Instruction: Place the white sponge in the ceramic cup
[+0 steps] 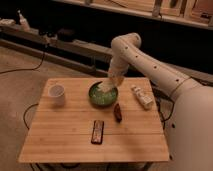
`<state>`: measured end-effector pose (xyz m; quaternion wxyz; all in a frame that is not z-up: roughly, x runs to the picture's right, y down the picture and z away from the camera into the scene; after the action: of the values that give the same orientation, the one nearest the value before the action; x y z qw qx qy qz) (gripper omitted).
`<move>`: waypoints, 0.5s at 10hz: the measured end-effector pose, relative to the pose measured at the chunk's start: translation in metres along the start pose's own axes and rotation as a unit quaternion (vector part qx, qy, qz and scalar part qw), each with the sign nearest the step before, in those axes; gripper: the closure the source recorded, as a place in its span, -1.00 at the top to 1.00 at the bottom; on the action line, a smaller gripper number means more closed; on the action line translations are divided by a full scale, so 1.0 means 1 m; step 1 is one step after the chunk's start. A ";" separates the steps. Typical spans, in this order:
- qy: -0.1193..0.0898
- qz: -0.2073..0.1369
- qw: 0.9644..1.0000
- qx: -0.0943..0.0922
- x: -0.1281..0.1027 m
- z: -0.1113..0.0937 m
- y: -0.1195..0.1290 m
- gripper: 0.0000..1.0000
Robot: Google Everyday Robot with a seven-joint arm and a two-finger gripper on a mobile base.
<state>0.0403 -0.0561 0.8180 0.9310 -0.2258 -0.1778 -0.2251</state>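
The gripper (107,85), jaws pinching the sponge (103,89), hangs over the bowl (102,100), so the carry left to the cup (56,93) and the drop are not yet done.

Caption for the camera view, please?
Robot hand holds the white sponge above the green bowl; the white cup stands apart on the table.
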 end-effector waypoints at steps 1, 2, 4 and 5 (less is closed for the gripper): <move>-0.021 -0.019 1.000 0.012 -0.014 0.005 -0.015 -1.00; -0.036 -0.042 0.998 0.014 -0.032 0.014 -0.026 -1.00; -0.042 -0.080 0.996 0.005 -0.058 0.030 -0.035 -1.00; -0.041 -0.081 0.996 0.005 -0.058 0.030 -0.036 -1.00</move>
<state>-0.0329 -0.0497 0.8302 0.9027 -0.2152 -0.2348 -0.2894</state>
